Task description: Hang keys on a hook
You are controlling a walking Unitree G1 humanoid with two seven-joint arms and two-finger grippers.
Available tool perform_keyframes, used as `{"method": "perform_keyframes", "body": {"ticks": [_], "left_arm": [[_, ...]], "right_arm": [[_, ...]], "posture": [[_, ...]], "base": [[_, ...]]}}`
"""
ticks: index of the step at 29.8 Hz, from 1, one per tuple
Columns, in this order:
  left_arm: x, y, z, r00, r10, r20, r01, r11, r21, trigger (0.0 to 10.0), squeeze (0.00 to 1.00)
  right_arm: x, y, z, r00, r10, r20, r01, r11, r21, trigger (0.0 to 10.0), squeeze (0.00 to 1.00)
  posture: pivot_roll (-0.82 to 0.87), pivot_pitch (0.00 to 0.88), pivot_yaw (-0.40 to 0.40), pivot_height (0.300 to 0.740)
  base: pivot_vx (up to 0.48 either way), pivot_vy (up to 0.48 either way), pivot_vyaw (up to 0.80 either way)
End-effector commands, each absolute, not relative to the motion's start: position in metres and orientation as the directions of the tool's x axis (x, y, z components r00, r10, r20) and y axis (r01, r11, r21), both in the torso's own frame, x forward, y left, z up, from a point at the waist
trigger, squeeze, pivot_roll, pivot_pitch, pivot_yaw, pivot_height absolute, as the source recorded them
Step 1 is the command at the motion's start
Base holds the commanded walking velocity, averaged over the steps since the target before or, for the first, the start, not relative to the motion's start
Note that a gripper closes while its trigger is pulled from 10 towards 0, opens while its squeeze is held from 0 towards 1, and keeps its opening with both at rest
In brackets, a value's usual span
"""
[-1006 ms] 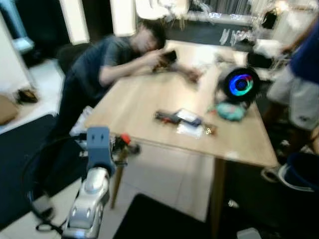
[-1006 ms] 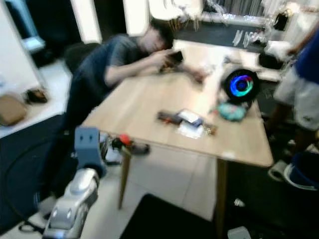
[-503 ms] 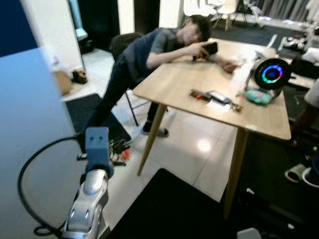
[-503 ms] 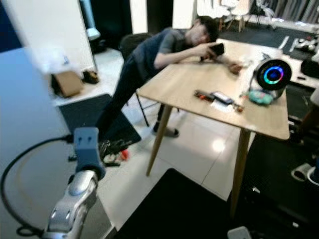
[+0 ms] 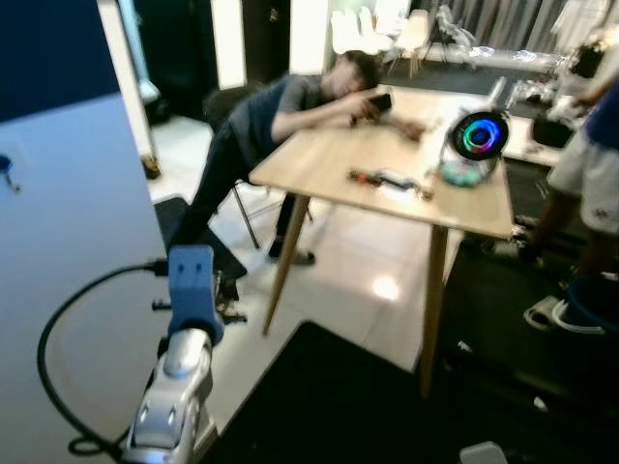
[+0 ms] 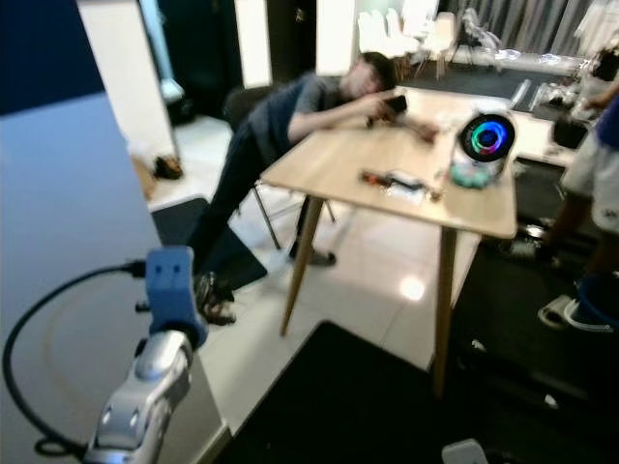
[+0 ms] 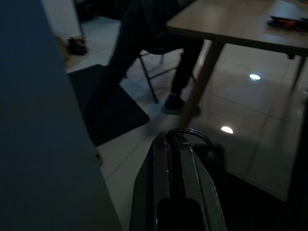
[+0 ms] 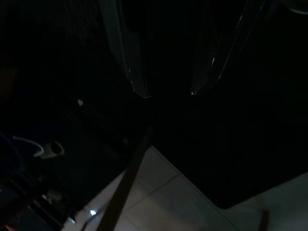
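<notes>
Keys (image 7: 190, 133) on a thin metal ring poke out past the tips of the left gripper (image 7: 174, 139), whose black fingers (image 7: 161, 163) are pressed together on them, held low beside a pale wall panel (image 5: 77, 251). The right gripper (image 8: 166, 91) hangs in shadow, fingers parted and holding nothing. A person (image 5: 280, 111) slumps over the wooden table (image 5: 387, 179).

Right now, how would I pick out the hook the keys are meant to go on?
Start from the tall pale wall panel on the robot's left, beside the raised left gripper, which is shut on a key ring. High on the panel near the picture's left edge sits a small dark hook, the only mark on that plain surface.
</notes>
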State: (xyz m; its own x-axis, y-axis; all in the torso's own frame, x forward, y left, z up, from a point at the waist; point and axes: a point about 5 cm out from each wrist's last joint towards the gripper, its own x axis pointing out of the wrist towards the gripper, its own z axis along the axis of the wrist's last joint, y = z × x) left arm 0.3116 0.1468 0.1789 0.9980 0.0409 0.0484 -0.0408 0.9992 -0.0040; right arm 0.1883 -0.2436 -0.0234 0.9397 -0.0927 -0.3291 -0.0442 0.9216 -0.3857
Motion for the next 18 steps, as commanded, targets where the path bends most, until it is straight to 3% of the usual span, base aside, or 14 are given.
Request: {"method": "perform_keyframes", "body": {"ticks": [1,18], "left_arm": [[0.3109,0.1500,0.1798,0.997,0.052,0.059,-0.053,0.998,0.019,10.0,0.00],[0.3114,0.1503,0.1798,0.997,0.052,0.057,-0.054,0.998,0.024,10.0,0.00]], "right_arm": [[0.1863,-0.2422,-0.0251,0.937,-0.087,-0.337,-0.051,0.924,-0.380,10.0,0.00],[0.1855,-0.2394,-0.0273,0.934,-0.080,-0.347,-0.063,0.922,-0.381,10.0,0.00]], "posture": [[-0.01,0.154,0.018,0.740],[-0.01,0.154,0.023,0.740]], "base": [[0.000,0.000,0.00],[0.000,0.000,0.00]]}}
